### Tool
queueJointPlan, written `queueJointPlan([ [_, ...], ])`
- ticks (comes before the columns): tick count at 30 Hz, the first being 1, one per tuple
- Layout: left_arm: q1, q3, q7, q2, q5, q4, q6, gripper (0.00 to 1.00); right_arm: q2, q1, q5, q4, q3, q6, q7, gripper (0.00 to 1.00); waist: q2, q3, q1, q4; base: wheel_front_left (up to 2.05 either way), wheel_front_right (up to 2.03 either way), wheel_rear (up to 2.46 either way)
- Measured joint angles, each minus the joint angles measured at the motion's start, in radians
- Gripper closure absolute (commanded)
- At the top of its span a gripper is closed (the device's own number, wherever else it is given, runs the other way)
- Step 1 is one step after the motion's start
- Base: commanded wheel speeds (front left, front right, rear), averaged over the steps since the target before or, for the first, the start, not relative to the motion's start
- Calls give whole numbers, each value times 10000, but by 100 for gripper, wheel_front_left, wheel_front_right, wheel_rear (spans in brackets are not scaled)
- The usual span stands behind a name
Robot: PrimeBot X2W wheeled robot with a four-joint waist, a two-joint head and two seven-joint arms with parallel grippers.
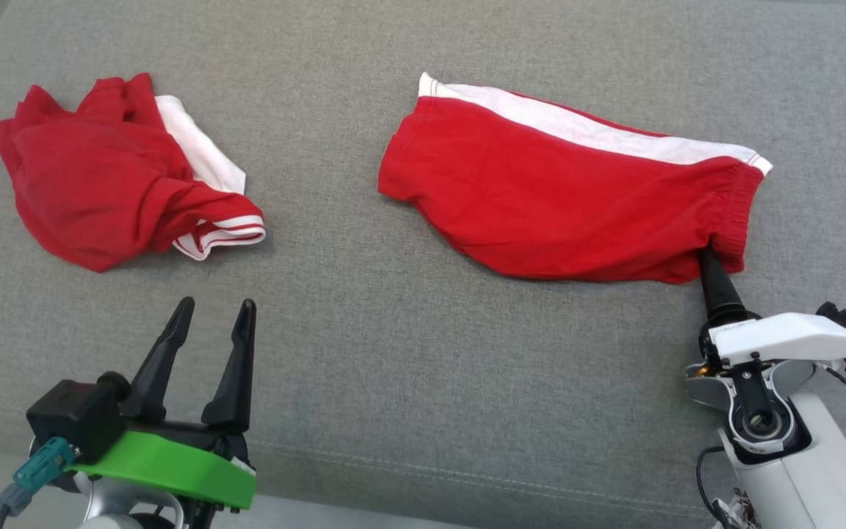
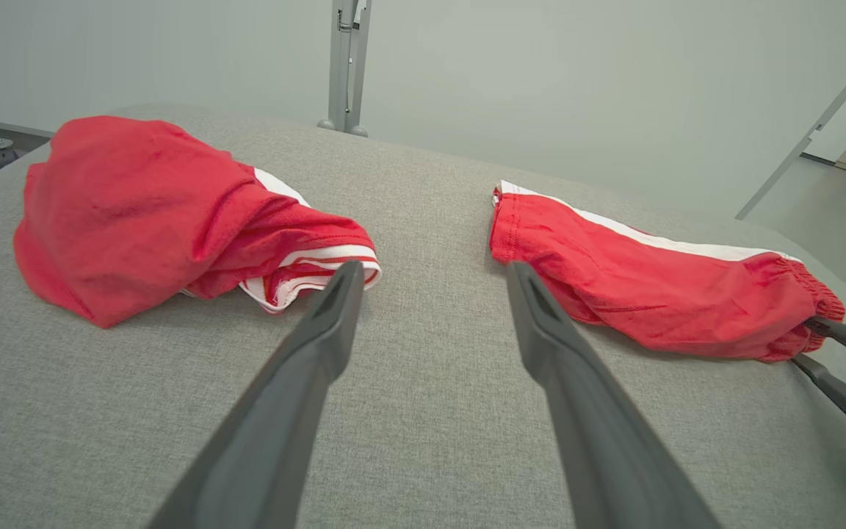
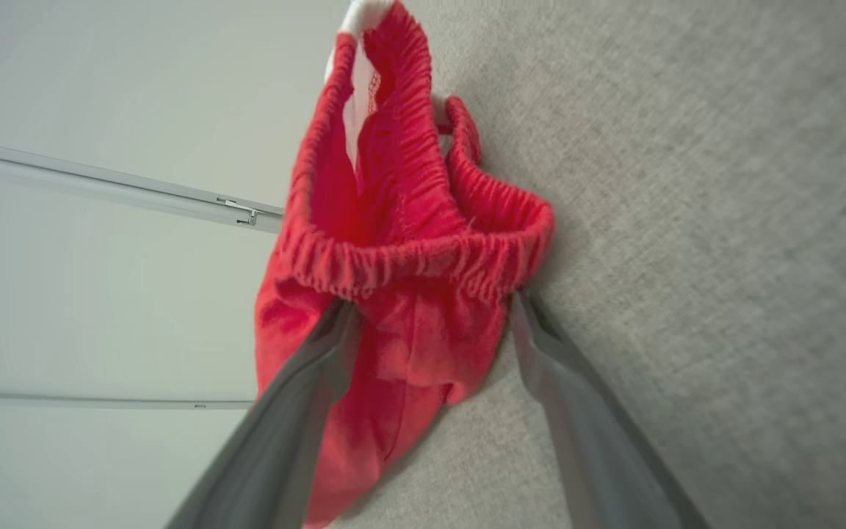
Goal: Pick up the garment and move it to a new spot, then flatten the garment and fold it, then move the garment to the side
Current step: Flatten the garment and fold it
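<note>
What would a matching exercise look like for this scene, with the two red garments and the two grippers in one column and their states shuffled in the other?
Column one:
1. crumpled garment
2. laid-out shorts
3. left gripper
4. right gripper

Column two:
A. fingers open on either side of an elastic waistband
B. bunched in a heap
C. open, clear of both garments
D. spread out, white stripe along the far edge

Pairs: 1-B, 2-D, 3-C, 4-A
</note>
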Motion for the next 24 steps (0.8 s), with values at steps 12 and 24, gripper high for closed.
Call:
queueJointPlan([
  [12, 92, 165, 232, -301, 138, -173, 0, 0, -21, -503, 385, 700, -63, 663, 92, 100, 0, -4, 0, -339, 0, 0, 0],
  [24, 221, 460, 451, -493, 489, -349, 0, 0, -244, -599, 529, 915, -4, 1024, 458, 100, 0, -38, 0, -775, 0, 0, 0],
])
